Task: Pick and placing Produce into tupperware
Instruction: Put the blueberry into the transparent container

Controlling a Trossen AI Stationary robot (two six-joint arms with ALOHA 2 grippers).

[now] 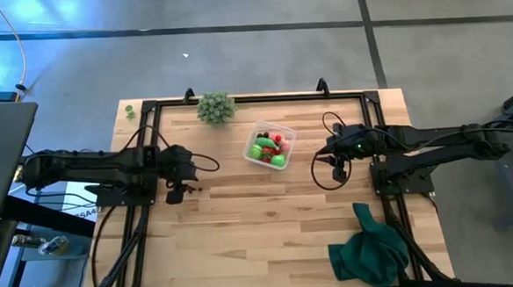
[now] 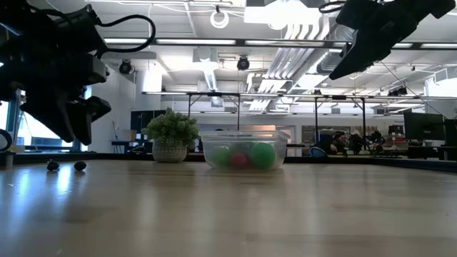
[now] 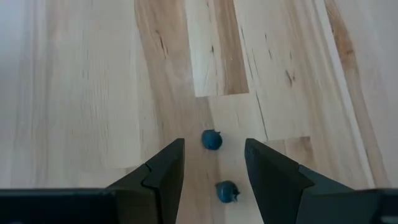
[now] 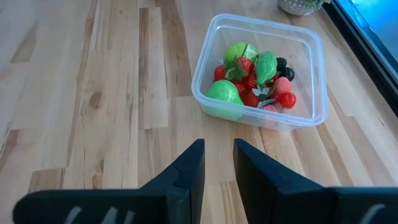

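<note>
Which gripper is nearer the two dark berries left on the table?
Left. The left gripper hangs open directly over the two dark berries. The right gripper hangs beyond the tupperware, far from them.

Bright, even overhead light in the high view; wooden table (image 1: 269, 213) evenly lit w/ only faint soft shadows. Blue-ish glare on the floor at top left. Low view is backlit: ceiling lamps (image 2: 271, 11) blow out to white, both arms read as near-black silhouettes, and the near tabletop is soft, out of focus, w/ pale sheen. Wrist views are sharp on the wood grain, fingers dark, slightly blurred at the frame edge.
</note>
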